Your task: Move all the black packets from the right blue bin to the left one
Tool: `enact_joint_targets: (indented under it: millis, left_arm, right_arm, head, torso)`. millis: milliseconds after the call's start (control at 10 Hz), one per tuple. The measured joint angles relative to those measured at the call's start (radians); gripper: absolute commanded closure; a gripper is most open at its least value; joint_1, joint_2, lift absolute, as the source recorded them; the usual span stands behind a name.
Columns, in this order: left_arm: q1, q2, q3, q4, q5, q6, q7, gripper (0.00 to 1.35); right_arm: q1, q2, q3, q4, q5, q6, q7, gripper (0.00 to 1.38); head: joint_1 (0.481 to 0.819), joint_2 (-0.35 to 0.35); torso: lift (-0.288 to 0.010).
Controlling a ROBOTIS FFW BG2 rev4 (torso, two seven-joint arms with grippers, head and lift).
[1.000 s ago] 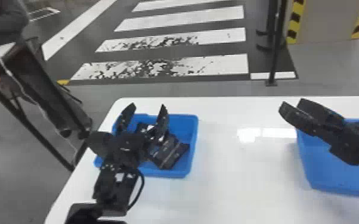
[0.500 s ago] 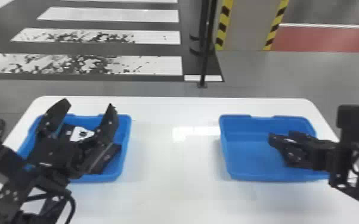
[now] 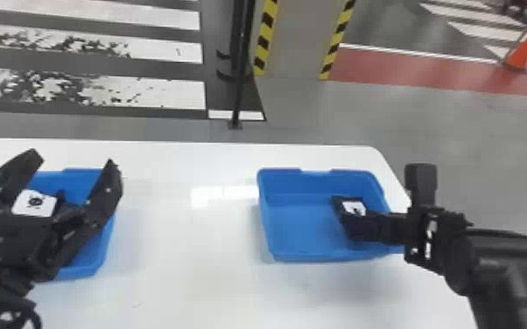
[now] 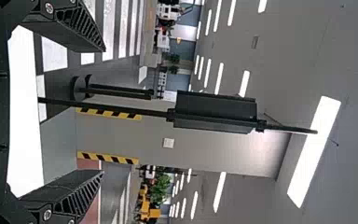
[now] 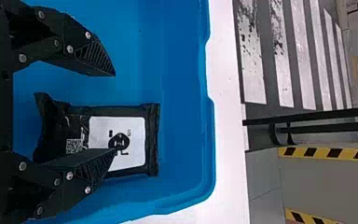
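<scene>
At lower left, the left gripper (image 3: 74, 159) is wide open and empty over the left blue bin (image 3: 85, 179), where a labelled packet (image 3: 35, 204) lies. Right of centre, the right gripper (image 3: 365, 227) has spread fingers holding nothing, one overlapping the black packet (image 3: 354, 207) in the right blue bin (image 3: 300, 214). Its long axis runs near to far, labelled end pointing up the frame. Beyond the white table (image 3: 179, 262) stands a black pole (image 3: 240, 78).

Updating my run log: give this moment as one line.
black right gripper: open at black, white-labelled packet | right blue bin: packet inside | black left gripper: open, over left blue bin | transfer: unfinished
</scene>
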Motion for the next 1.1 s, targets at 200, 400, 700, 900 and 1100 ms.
enact_joint_targets:
  millis: [200, 400, 700, 900, 1100]
  left_arm:
    - [0.002, -0.001, 0.003, 0.000, -0.002, -0.006, 0.000, 0.11]
    - [0.004, -0.001, 0.005, 0.000, -0.006, -0.009, 0.000, 0.11]
    - [0.007, -0.002, 0.012, 0.000, -0.005, -0.013, 0.000, 0.11]
    - [0.009, -0.002, 0.013, 0.002, -0.006, -0.015, 0.000, 0.12]
    - [0.011, -0.004, 0.019, 0.007, -0.008, -0.024, 0.000, 0.12]
  right_arm:
    - [-0.012, 0.000, 0.014, -0.027, 0.002, 0.066, -0.041, 0.50]
    - [-0.021, 0.003, 0.015, -0.010, 0.000, 0.097, -0.064, 0.50]
    - [-0.031, 0.008, 0.013, -0.012, -0.005, 0.135, -0.130, 0.51]
    - [-0.040, 0.010, 0.002, 0.004, -0.011, 0.151, -0.147, 0.64]
    - [-0.053, 0.010, -0.001, 0.052, -0.037, 0.148, -0.147, 1.09]
  head:
    - [0.695, -0.233]
    - [0.695, -0.236]
    - [0.695, -0.245]
    - [0.695, -0.253]
    - [0.695, -0.249]
  torso:
    - [-0.140]
    - [-0.140]
    - [-0.140]
    - [-0.140]
    - [-0.140]
